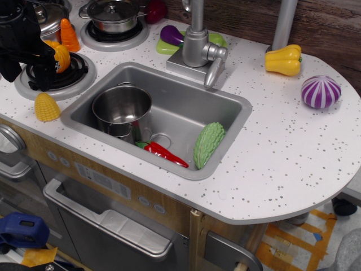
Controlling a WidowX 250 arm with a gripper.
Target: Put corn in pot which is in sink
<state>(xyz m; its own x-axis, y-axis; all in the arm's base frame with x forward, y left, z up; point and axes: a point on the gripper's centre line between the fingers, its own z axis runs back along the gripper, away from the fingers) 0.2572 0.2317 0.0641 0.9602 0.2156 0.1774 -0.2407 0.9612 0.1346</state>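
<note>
Corn (47, 107), 1 piece, on counter beside sink (225, 107) with 1 pot (121, 108); pincer (25, 70) open.

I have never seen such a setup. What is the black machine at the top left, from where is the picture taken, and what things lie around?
This is one picture, taken from above and in front of a toy kitchen. The black shape is the robot arm's gripper; it is open and holds nothing. The yellow corn sits on the white counter, left of the grey sink. Inside the sink stand the open steel pot, a red chili and a green bumpy vegetable. On the counter to the right lie a yellow pepper and a purple striped ball.
</note>
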